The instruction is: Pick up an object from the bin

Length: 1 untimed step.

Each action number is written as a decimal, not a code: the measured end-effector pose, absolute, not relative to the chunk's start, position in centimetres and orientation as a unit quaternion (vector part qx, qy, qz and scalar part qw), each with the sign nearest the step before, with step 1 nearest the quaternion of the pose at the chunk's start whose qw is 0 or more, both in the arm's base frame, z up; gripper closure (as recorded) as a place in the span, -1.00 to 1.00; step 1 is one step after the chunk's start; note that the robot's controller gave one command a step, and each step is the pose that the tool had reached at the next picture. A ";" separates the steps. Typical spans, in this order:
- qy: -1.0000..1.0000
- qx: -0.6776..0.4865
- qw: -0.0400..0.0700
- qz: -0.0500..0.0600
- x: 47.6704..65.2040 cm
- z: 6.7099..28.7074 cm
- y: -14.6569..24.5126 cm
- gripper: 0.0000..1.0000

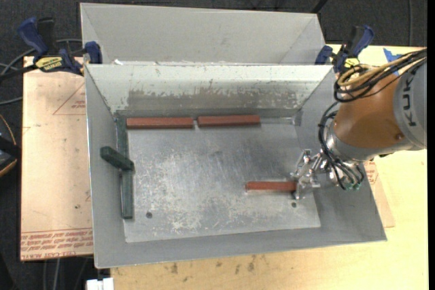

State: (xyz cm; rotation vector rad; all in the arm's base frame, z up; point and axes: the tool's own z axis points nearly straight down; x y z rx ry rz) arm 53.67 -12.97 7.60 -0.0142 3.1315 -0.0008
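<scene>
The gripper (299, 185) sits low at the right end of a reddish-brown stick (266, 186) that lies flat on the floor of the bin (204, 88), toward the near right corner. Whether it is spread or clamped on the stick cannot be told from this angle. The main risk is that a hold so far out on one end lets the long free end droop or swing on the way up, and a thin, flat piece could twist out of a narrow grip. The stick also lies flush on hard metal, so a descent that stops too high would close on nothing, while one that goes too low would scrape the floor. The sloped right wall is close to the wrist and could be bumped. The bin is dull grey sheet metal, scuffed and scratched, with slanted sides. Two matching sticks (158, 123) lie end to end along the back wall. A dark green bar (126, 187) lies along the left, with a shorter green piece (117, 159) across it, both well apart from the gripper.
</scene>
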 end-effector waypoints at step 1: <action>1.000 -0.005 0.005 0.000 53.7 7.6 -13.0 1.00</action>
